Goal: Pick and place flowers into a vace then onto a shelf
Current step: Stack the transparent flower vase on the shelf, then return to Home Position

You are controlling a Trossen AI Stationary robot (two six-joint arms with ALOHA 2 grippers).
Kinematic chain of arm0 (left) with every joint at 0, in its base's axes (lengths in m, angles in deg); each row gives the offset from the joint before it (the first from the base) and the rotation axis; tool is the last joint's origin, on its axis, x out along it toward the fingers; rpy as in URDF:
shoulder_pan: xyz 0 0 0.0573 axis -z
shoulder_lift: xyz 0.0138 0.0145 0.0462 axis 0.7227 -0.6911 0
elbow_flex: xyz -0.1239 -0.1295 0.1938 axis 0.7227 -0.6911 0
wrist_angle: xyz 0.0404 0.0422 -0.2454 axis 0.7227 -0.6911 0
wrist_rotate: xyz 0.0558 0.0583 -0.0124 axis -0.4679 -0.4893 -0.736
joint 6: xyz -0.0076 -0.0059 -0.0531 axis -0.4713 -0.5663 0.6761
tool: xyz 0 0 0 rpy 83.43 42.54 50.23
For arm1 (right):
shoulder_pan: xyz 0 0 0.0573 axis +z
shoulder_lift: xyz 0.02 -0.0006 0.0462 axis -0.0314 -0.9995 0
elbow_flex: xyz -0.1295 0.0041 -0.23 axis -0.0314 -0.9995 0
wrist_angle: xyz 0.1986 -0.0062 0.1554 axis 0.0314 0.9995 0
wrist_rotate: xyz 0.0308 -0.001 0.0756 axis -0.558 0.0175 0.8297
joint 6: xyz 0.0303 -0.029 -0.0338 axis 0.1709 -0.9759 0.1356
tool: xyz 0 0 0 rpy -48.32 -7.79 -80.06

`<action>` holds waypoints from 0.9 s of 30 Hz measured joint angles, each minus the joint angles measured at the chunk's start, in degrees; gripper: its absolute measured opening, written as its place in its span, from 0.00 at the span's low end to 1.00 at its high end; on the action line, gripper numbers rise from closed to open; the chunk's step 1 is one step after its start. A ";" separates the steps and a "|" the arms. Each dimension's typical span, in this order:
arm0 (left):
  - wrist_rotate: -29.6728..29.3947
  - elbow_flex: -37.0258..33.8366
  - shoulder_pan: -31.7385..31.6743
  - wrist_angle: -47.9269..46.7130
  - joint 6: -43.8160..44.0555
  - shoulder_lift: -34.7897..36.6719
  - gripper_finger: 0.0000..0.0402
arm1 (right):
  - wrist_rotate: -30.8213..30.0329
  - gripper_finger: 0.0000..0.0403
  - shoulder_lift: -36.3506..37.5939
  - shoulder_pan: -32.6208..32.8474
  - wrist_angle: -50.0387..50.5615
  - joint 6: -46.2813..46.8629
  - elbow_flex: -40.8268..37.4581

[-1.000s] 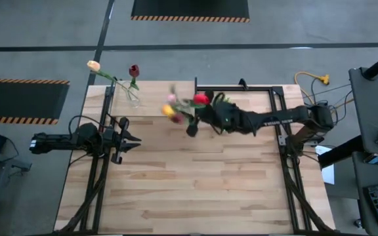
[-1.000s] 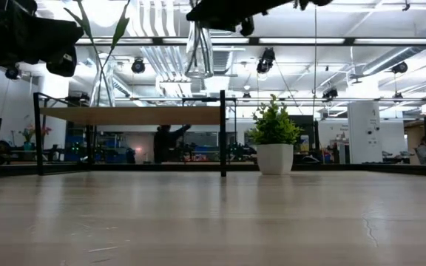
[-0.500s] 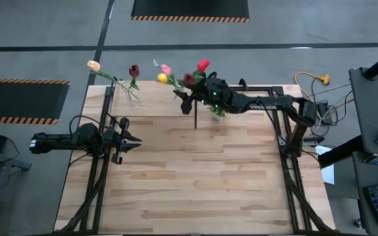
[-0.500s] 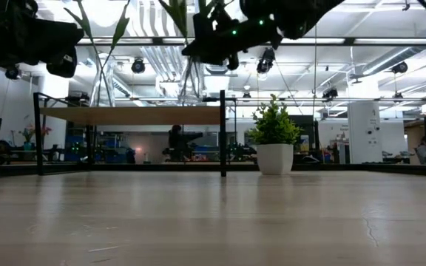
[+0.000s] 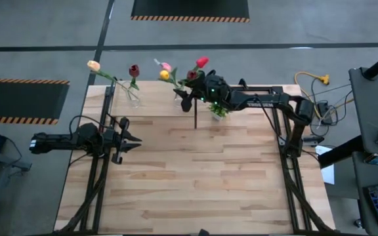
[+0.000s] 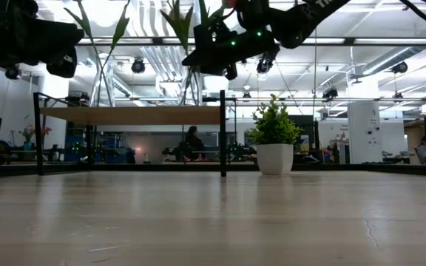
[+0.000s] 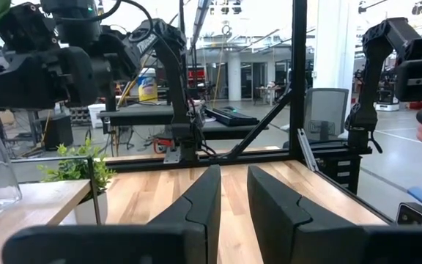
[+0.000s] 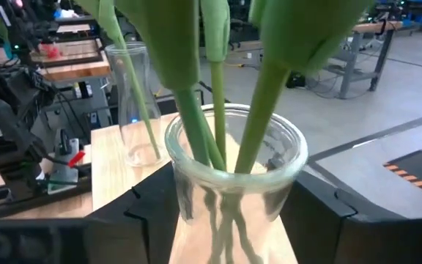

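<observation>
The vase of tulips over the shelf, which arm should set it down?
The right: its claw grips the glass vase of tulips above the shelf. The left claw waits empty, away from it.

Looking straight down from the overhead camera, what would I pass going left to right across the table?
The waiting left hand → a clear vase with two flowers on the shelf → the right hand holding a second vase of flowers → a small potted plant.
</observation>
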 joint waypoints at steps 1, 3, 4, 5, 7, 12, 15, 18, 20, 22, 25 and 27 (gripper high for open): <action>0.00 0.00 0.00 0.00 0.00 0.02 0.13 | -0.04 0.50 0.08 0.00 0.16 -0.09 0.00; 0.00 0.00 0.00 -0.01 0.00 0.02 0.13 | -0.12 0.55 0.25 -0.04 0.71 -0.19 0.00; 0.00 0.00 0.00 -0.02 0.00 0.02 0.13 | -0.15 0.57 0.25 -0.04 1.06 -0.15 0.00; 0.00 0.00 0.00 -0.02 0.00 0.01 0.13 | -0.15 0.59 0.25 -0.02 1.49 -0.01 0.00; 0.00 0.00 0.01 -0.02 0.00 0.01 0.13 | -0.17 0.64 0.23 -0.02 2.01 0.01 -0.01; 0.00 0.00 0.02 -0.04 0.00 0.02 0.13 | -0.18 0.73 1.42 -0.02 3.55 -1.21 -0.02; 0.00 0.00 0.02 -0.03 0.00 0.02 0.13 | -0.14 0.76 3.70 -0.02 6.59 -1.60 -0.04; 0.00 0.00 0.02 -0.04 0.00 0.00 0.13 | -0.10 0.78 6.36 0.20 11.46 -2.59 -0.19; -0.02 0.00 0.02 -0.07 0.02 0.02 0.13 | 0.74 0.78 8.11 0.49 14.60 -2.75 -0.93; -0.01 0.00 0.02 -0.02 0.03 0.03 0.13 | 1.14 0.78 9.95 1.27 16.83 -2.50 -2.29; -0.02 0.00 0.02 0.02 1.48 0.09 0.13 | 1.14 0.76 13.77 3.52 16.79 -2.67 -7.16; -0.02 0.00 0.07 0.09 2.27 0.09 0.13 | 1.17 0.74 16.79 5.63 13.93 -2.95 -12.00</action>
